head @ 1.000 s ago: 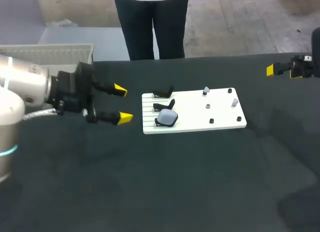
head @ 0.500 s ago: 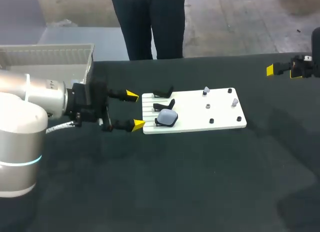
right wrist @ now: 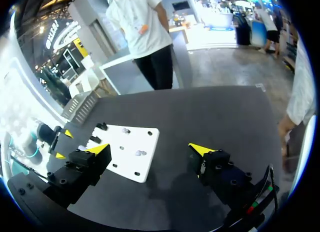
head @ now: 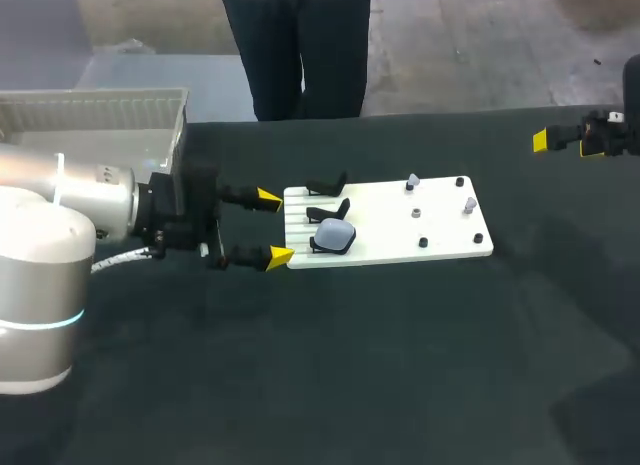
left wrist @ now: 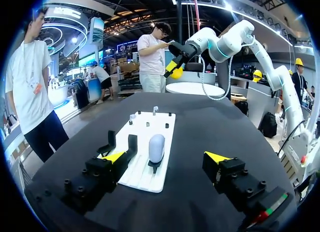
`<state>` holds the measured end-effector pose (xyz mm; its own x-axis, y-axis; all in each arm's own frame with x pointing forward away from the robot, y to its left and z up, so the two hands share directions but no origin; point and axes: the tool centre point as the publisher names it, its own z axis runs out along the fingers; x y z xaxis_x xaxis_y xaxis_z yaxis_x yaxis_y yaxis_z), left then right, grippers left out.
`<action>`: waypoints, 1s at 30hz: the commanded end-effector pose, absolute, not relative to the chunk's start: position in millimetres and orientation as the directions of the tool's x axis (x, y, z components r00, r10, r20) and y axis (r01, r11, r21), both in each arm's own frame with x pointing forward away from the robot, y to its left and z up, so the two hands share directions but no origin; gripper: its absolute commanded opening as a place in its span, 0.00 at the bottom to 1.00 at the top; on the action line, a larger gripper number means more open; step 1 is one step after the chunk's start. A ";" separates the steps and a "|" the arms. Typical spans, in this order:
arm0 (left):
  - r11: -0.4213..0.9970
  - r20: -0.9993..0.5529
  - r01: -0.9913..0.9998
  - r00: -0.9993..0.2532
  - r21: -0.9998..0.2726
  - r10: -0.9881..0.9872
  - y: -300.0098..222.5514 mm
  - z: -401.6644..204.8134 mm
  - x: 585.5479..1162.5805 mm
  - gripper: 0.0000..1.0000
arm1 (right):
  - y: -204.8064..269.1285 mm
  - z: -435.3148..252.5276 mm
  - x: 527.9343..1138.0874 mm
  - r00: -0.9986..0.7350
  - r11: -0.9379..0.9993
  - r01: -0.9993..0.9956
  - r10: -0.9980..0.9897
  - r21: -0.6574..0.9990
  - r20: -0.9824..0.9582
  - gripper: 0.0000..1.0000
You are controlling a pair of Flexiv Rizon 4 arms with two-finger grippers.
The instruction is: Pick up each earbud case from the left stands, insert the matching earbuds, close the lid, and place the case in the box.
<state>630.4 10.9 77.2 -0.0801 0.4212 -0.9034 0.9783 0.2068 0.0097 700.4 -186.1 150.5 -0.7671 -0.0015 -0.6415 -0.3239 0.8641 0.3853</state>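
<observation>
A pale blue-grey earbud case (head: pixel 335 235) rests closed on the nearest black stand at the left end of a white board (head: pixel 380 240). Two more black stands (head: pixel 328 197) behind it are empty. Small earbuds (head: pixel 412 181) stand on pegs at the board's right end. My left gripper (head: pixel 274 226) is open at the board's left edge, level with the case. In the left wrist view the case (left wrist: pixel 156 148) sits just ahead of the left gripper (left wrist: pixel 165 157), between the lines of its fingers and untouched. My right gripper (right wrist: pixel 150 148) hangs open and empty, well away from the white board (right wrist: pixel 135 167).
A grey ribbed box (head: pixel 100 120) stands at the table's back left, behind my left arm. My right gripper (head: pixel 545 140) hovers high at the far right. Several short black pegs (head: pixel 423 242) dot the board's right half. A person stands beyond the far edge, not reaching in.
My left gripper has travelled right, from well short of the board up to its left edge, staying open. The right arm has kept still.
</observation>
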 end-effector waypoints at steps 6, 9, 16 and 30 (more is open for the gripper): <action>0.183 -0.895 0.983 -0.100 -0.021 0.435 -6.4 66.2 639.1 1.00 | -186.0 150.4 700.2 -0.767 0.864 -0.324 -0.001 0.385 -0.642 1.00; 0.199 -0.892 0.979 -0.117 -0.030 0.437 -8.5 63.7 639.0 1.00 | -186.0 150.4 700.2 -0.767 0.864 -0.324 -0.001 0.385 -0.642 1.00; 0.224 -0.891 0.973 -0.145 -0.051 0.430 -15.6 55.6 642.0 1.00 | -186.0 150.4 700.2 -0.767 0.864 -0.324 -0.001 0.385 -0.642 1.00; 0.203 -0.890 0.977 -0.152 -0.068 0.430 -34.1 38.8 656.2 0.97 | -186.0 150.4 700.2 -0.767 0.864 -0.324 -0.001 0.385 -0.642 1.00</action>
